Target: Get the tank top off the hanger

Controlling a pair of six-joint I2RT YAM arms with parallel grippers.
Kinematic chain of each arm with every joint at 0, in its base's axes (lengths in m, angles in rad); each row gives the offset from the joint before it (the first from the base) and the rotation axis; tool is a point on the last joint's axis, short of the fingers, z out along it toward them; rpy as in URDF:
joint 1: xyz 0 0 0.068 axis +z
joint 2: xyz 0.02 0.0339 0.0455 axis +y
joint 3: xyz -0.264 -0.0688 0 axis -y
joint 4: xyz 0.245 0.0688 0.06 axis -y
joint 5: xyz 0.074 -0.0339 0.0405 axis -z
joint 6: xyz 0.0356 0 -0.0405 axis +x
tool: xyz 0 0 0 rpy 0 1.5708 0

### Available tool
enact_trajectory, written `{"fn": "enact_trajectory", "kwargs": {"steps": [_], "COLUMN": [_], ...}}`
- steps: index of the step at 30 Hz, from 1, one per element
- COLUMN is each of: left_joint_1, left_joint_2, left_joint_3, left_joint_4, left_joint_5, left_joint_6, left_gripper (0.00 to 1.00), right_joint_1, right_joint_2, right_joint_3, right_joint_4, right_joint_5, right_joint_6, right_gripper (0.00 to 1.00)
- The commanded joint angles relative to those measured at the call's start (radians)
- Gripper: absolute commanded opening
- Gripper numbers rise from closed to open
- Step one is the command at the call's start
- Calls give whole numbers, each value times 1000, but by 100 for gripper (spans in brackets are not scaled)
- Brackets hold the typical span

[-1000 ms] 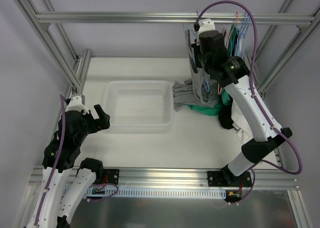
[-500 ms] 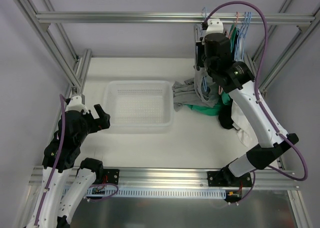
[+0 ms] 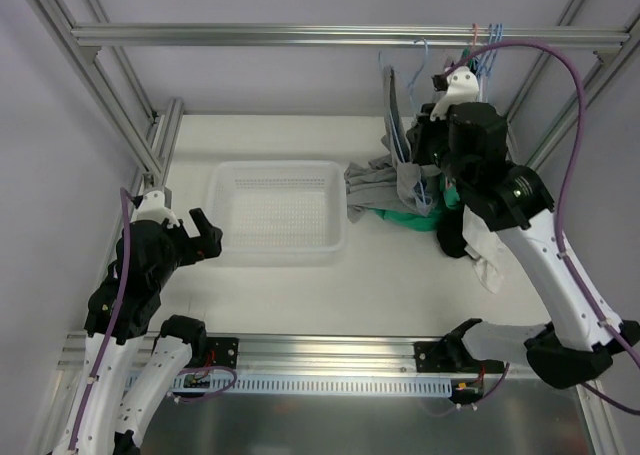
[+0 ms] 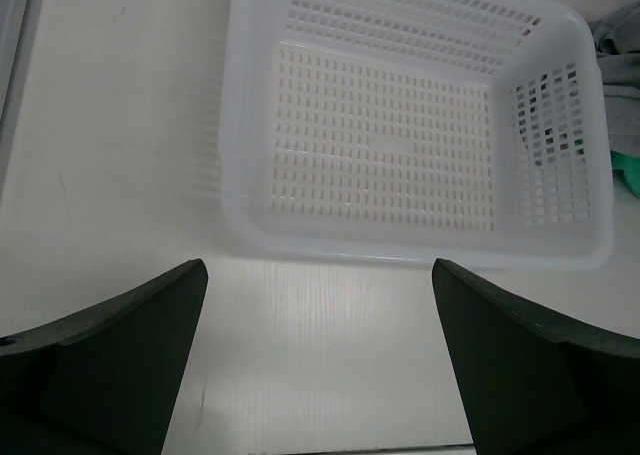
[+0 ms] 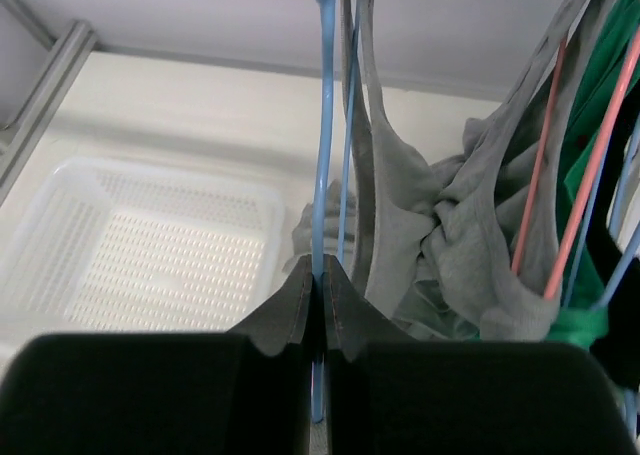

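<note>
Holding thin light-blue wire hanger point(image 5: 322, 125) in clamped right claw point(image 5: 322, 275) — grey fabric tank top point(image 5: 385, 215) hanging just beside, not off yet. Idle: left claw point(image 4: 315, 275) apart by white slotted plastic basket point(image 4: 545, 125). Next — pull straps free.

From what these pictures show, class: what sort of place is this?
Probably a robotics lab rig: an aluminium frame encloses a white table, and the right claw grips a blue hanger among hanging clothes, near a plastic basket.

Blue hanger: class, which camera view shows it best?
The right wrist view: the blue hanger runs close up, pinched in the right gripper. The top external view shows it thin and distant; the left wrist view shows none of it.
</note>
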Motion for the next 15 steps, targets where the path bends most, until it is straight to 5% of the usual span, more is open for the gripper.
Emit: {"fn": "enact_trajectory", "kwargs": {"steps": [1,8,15], "left_joint_1": [0,0,-63], "left_joint_2": [13,121,249], "left_joint_3": [-8,14,169], "left_joint_4": [35,74,242], "left_joint_5": [45,267,690], "left_joint_6": [21,56,-68], "left_gripper": [99,99,99], "right_joint_1": [5,11,9], "right_joint_2": [-136,-402,-610], "right_joint_3": [-46,-174,-188], "right_joint_4": [10,-108,-257], "right_joint_5": [-148,-251,-469], "right_joint_6": [47,56,61], "right_gripper": [0,0,0]}}
